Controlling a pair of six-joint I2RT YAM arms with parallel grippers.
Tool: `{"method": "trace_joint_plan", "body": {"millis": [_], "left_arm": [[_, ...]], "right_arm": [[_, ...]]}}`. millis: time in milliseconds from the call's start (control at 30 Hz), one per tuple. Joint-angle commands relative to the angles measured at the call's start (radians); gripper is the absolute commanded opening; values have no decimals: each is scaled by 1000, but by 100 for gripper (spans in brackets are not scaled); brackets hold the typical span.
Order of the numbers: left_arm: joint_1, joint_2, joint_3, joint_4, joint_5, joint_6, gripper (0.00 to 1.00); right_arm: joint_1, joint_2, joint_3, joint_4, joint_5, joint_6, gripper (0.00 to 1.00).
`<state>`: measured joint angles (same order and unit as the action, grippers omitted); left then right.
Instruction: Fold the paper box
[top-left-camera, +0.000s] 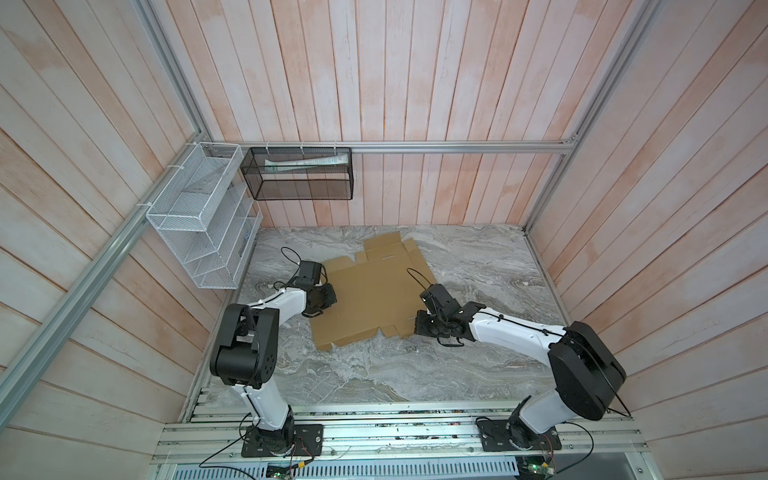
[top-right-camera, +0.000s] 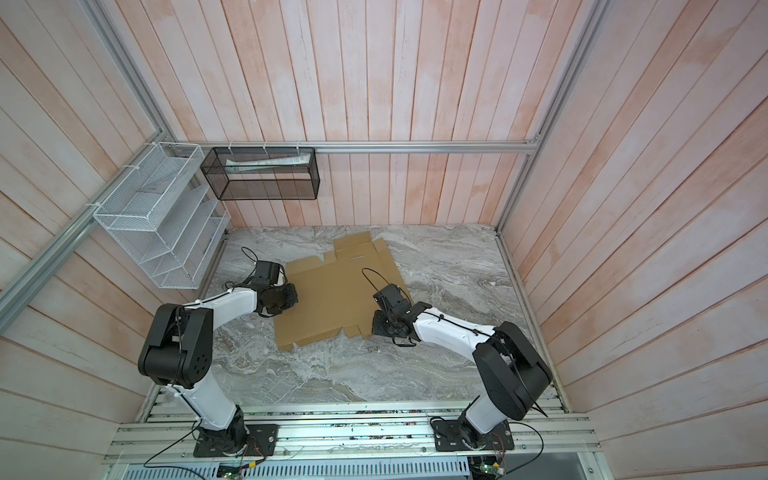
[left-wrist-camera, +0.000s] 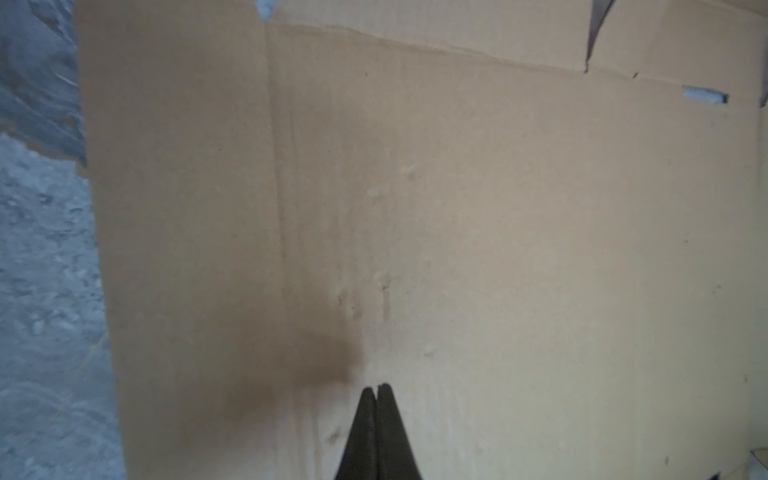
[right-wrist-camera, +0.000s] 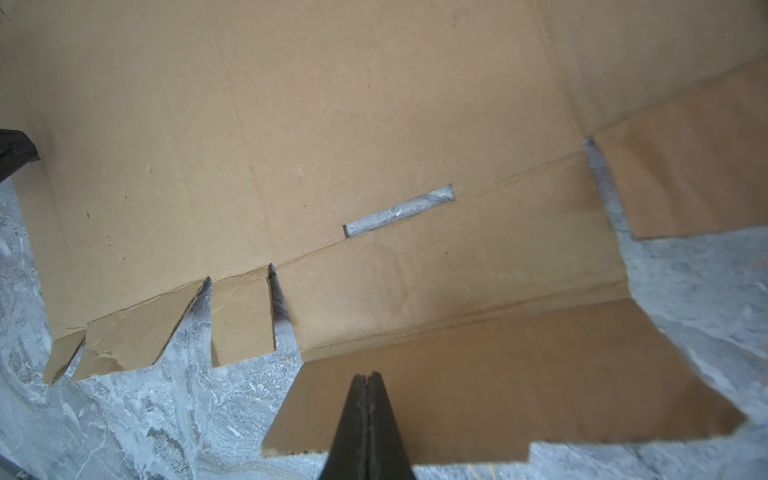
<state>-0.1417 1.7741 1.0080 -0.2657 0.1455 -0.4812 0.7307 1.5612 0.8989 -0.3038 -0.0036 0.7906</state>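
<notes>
Now the paper box (top-left-camera: 370, 299), a flat tan-brown corrugated cardboard sheet with flaps, creases and slots, lies unfolded on the grey marbled surface (top-left-camera: 478, 365), towards its far side. My left jaws are clenched with nothing between them, tips over the sheet's left panel, just beside a crease. My right jaws are likewise clenched and empty, above a flap at the sheet's near right corner; whether either pair touches the cardboard I cannot tell.
</notes>
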Motion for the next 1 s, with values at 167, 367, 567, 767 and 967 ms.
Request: {"method": "trace_joint_plan", "body": {"millis": [167, 367, 567, 767, 967], "left_arm": [[15, 47, 32, 41, 15, 19, 0], [15, 48, 19, 43, 19, 15, 0], [15, 31, -6, 44, 20, 14, 0], [16, 11, -36, 49, 37, 9, 0], [10, -23, -94, 51, 46, 3, 0]], "right_arm": [[3, -8, -48, 9, 22, 29, 0], [3, -10, -97, 37, 8, 50, 0], [3, -19, -160, 67, 0, 76, 0], [0, 3, -183, 82, 4, 85, 0], [-22, 23, -181, 91, 6, 75, 0]]}}
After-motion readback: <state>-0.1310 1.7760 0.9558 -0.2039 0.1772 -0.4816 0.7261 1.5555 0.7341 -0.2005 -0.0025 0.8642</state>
